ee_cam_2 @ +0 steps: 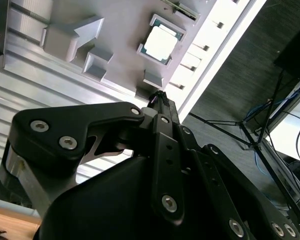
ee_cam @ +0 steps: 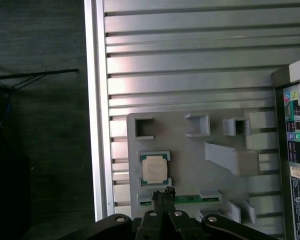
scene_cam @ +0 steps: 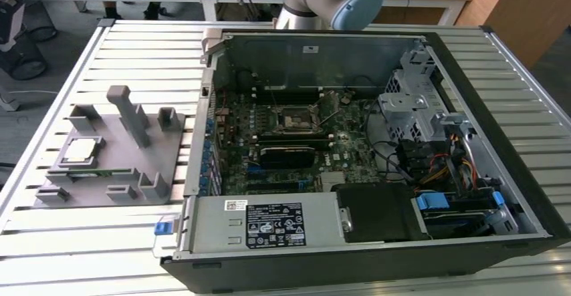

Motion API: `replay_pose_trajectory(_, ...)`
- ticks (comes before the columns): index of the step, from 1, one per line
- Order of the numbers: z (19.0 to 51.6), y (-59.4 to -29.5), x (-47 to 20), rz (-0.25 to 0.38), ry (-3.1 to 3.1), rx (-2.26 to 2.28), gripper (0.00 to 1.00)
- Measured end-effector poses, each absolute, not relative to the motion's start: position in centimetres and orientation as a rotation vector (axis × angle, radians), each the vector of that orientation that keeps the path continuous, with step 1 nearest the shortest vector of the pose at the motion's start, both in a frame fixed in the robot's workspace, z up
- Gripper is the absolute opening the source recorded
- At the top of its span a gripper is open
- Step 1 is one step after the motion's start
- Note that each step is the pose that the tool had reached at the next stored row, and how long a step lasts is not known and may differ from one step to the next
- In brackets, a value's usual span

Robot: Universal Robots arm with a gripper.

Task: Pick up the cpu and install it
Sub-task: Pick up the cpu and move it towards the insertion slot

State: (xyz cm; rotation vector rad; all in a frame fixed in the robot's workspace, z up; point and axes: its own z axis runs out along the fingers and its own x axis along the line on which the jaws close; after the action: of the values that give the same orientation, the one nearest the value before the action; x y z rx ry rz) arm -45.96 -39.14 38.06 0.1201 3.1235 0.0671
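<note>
Silver cpu flat (tray-seated)

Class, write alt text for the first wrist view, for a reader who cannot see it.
A silver-topped chip lies in a grey tray on a slatted metal table. The black pincer, shut and empty, hangs above the tray near the chip.

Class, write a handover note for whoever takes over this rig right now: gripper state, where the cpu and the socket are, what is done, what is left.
Gripper: fingers shut and holding nothing, hanging well above the grey tray, apart from everything on it.
Cpu: lies flat in its recess on the tray, silver top up, untouched.
Socket: on the motherboard inside the open computer case, which is at the exterior view's right of the tray; no chip in it.
Done: nothing yet shows as done.
Left: the pick-up and the install.
</note>
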Motion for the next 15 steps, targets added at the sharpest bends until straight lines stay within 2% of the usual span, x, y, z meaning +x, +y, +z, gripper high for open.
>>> replay_pose_trajectory(15,37.2,-39.16,-46.11,0.061,3.132,0.121,0.11)
